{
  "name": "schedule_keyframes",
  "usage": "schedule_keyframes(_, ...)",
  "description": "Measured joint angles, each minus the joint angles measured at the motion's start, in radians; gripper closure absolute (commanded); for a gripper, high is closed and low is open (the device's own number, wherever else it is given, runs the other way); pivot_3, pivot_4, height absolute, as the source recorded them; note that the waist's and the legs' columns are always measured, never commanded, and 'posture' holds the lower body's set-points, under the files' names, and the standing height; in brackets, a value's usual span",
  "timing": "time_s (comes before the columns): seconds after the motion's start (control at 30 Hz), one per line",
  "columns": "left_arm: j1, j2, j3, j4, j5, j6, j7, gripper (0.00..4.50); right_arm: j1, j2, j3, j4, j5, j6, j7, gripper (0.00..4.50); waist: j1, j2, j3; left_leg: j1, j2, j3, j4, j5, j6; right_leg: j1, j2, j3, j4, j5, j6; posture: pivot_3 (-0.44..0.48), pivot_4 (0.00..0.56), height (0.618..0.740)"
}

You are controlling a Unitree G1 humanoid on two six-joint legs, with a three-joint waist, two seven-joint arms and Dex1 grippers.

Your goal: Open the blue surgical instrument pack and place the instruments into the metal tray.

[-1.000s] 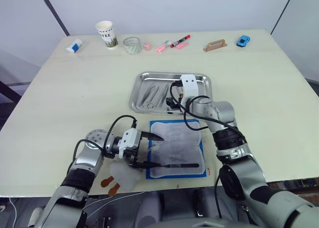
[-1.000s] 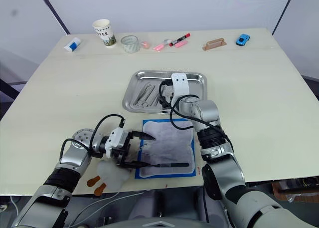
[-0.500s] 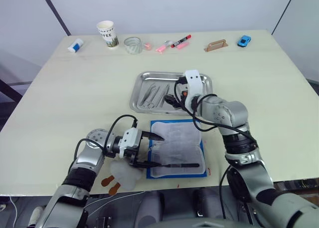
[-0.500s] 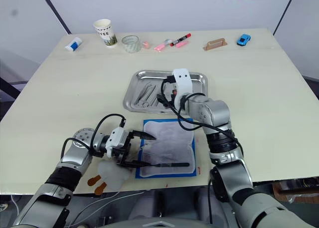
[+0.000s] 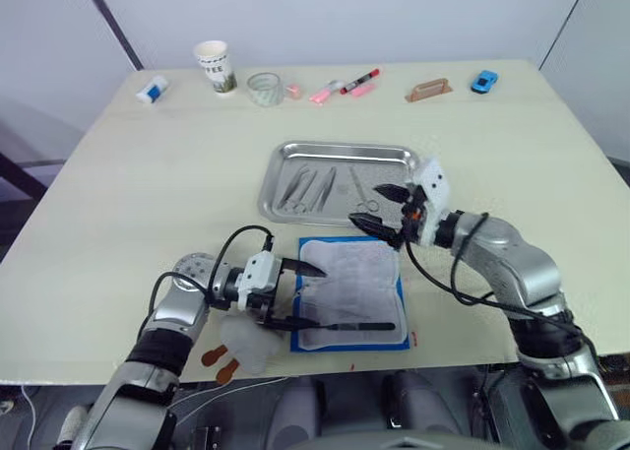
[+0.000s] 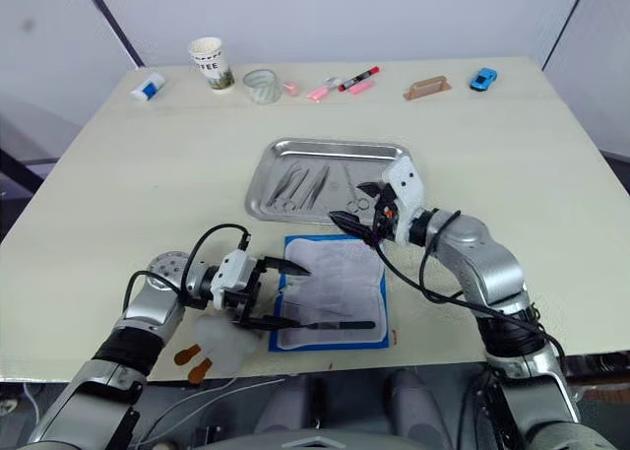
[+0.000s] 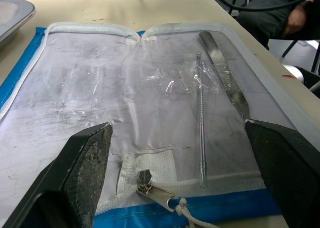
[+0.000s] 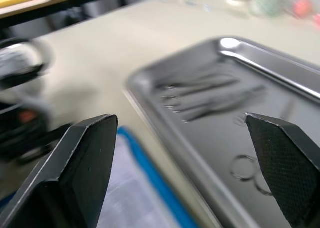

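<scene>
With the right gripper spread empty over the metal tray, it should descend squarely onto the flat scalpel handle left in the instrument pack.

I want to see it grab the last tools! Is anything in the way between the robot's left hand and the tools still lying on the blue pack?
Nothing visible is in the way. The left hand is open right at the edge of the blue pack, and the two slim tools lie bare on its pale lining between the fingers.
</scene>
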Motion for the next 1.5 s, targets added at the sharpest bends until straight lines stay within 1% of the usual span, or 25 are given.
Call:
schedule_keyframes(0.07, 0.001, 0.000, 0.000, 0.002, 0.000, -0.001, -0.002, 0.00, 0.058, -0.076, -0.008, -0.042, 0.035, -0.012, 0.085, 0.07, -0.002, 0.000, 0.000, 0.001, -0.001, 0.000, 0.000, 0.000, 0.000, 0.001, 0.000, 0.001, -0.001, 0.000, 0.000, 0.000, 0.150, 0.737)
schedule_keyframes(0.13, 0.002, 0.002, 0.000, 0.005, 0.000, -0.001, -0.004, 0.00, 0.089, -0.109, -0.008, -0.063, 0.054, -0.019, 0.131, 0.07, -0.004, 0.000, 0.000, 0.002, -0.001, 0.000, 0.000, 0.000, 0.000, 0.002, 0.000, 0.001, 0.000, 0.000, 0.000, 0.000, 0.150, 0.737)
schedule_keyframes(0.27, 0.000, 0.001, 0.000, 0.006, 0.000, -0.002, -0.006, 0.00, 0.144, -0.209, 0.012, -0.117, 0.054, -0.068, 0.240, 0.07, -0.003, 0.000, 0.000, 0.002, -0.001, -0.001, 0.000, 0.000, 0.000, 0.002, 0.001, 0.001, -0.001, -0.001, 0.001, 0.000, 0.150, 0.737)
schedule_keyframes(0.37, 0.000, 0.001, 0.000, 0.006, 0.000, -0.003, -0.006, 0.00, 0.153, -0.226, 0.042, -0.135, 0.047, -0.069, 0.259, 0.07, -0.003, -0.001, 0.000, 0.002, -0.001, -0.001, 0.000, 0.000, 0.000, 0.003, 0.001, 0.001, -0.001, -0.001, 0.001, 0.000, 0.150, 0.737)
schedule_keyframes(0.4, 0.000, 0.001, 0.000, 0.006, 0.000, -0.003, -0.005, 0.00, 0.155, -0.240, 0.073, -0.142, 0.024, -0.069, 0.261, 0.07, -0.003, -0.001, 0.000, 0.002, -0.001, -0.001, 0.000, 0.000, 0.000, 0.003, 0.001, 0.001, -0.001, -0.001, 0.001, 0.000, 0.150, 0.737)
schedule_keyframes(0.47, 0.000, 0.001, 0.000, 0.005, 0.000, -0.003, -0.005, 0.00, 0.161, -0.242, 0.098, -0.142, 0.001, -0.069, 0.258, 0.07, -0.003, -0.001, 0.000, 0.002, -0.001, -0.001, 0.000, 0.000, 0.000, 0.003, 0.001, 0.001, -0.001, -0.001, 0.001, 0.000, 0.150, 0.737)
schedule_keyframes(0.53, 0.004, 0.001, 0.000, 0.002, 0.000, -0.002, -0.005, 0.00, 0.160, -0.247, 0.157, -0.136, -0.076, -0.093, 0.239, 0.07, -0.003, -0.001, 0.000, 0.002, -0.001, -0.001, 0.000, 0.000, 0.000, 0.002, 0.001, 0.001, -0.001, -0.001, 0.001, 0.000, 0.150, 0.737)
schedule_keyframes(0.6, 0.007, 0.003, 0.001, -0.001, 0.000, -0.002, -0.005, 0.00, 0.160, -0.245, 0.187, -0.131, -0.114, -0.103, 0.223, 0.07, -0.003, -0.001, 0.000, 0.002, -0.001, -0.001, 0.000, 0.000, 0.000, 0.002, 0.001, 0.001, -0.001, -0.001, 0.001, 0.000, 0.150, 0.737)
schedule_keyframes(0.73, 0.020, 0.006, 0.003, -0.011, 0.000, 0.003, -0.002, 0.00, 0.161, -0.219, 0.242, -0.125, -0.181, -0.118, 0.190, 0.07, -0.003, -0.001, 0.001, 0.002, -0.001, -0.001, 0.000, 0.000, 0.000, 0.002, 0.001, 0.001, -0.001, -0.001, 0.000, 0.000, 0.150, 0.737)
schedule_keyframes(0.87, 0.025, 0.009, 0.004, -0.019, 0.000, 0.009, -0.001, 0.00, 0.160, -0.194, 0.267, -0.114, -0.217, -0.129, 0.169, 0.07, -0.004, -0.001, 0.001, 0.002, -0.001, -0.001, 0.000, 0.000, 0.000, 0.002, 0.001, 0.001, -0.001, -0.001, 0.000, 0.000, 0.150, 0.737)
schedule_keyframes(1.1, 0.033, 0.016, 0.004, -0.036, 0.000, 0.015, 0.001, 0.00, 0.161, -0.187, 0.307, -0.088, -0.276, -0.167, 0.169, 0.07, -0.004, -0.001, 0.001, 0.002, -0.001, -0.001, 0.000, 0.000, 0.000, 0.002, 0.001, 0.001, -0.001, -0.001, 0.000, 0.000, 0.150, 0.737)
schedule_keyframes(1.3, 0.036, 0.018, 0.004, -0.038, 0.000, 0.018, 0.002, 0.00, 0.160, -0.181, 0.309, -0.066, -0.296, -0.201, 0.170, 0.07, -0.004, -0.002, 0.001, 0.002, -0.001, -0.001, 0.000, 0.000, 0.000, 0.002, 0.001, 0.001, -0.001, -0.001, 0.000, 0.000, 0.150, 0.737)
schedule_keyframes(1.33, 0.036, 0.018, 0.004, -0.039, 0.000, 0.019, 0.002, 0.00, 0.160, -0.181, 0.309, -0.064, -0.296, -0.203, 0.170, 0.57, -0.004, -0.002, 0.001, 0.002, -0.001, -0.001, 0.000, 0.000, 0.000, 0.002, 0.001, 0.001, -0.001, -0.001, 0.000, 0.000, 0.150, 0.737)
schedule_keyframes(1.37, 0.036, 0.018, 0.004, -0.040, 0.000, 0.020, 0.003, 0.00, 0.160, -0.180, 0.309, -0.062, -0.297, -0.206, 0.172, 0.91, -0.004, -0.002, 0.001, 0.002, -0.001, -0.001, 0.000, 0.000, 0.000, 0.002, 0.001, 0.001, -0.001, -0.001, 0.000, 0.000, 0.150, 0.737)
schedule_keyframes(1.5, 0.037, 0.018, 0.005, -0.042, 0.000, 0.022, 0.003, 0.00, 0.160, -0.184, 0.315, -0.054, -0.299, -0.216, 0.192, 3.00, -0.004, -0.002, 0.001, 0.002, -0.001, -0.001, 0.000, 0.000, 0.000, 0.002, 0.001, 0.002, -0.001, -0.001, 0.000, 0.000, 0.150, 0.737)
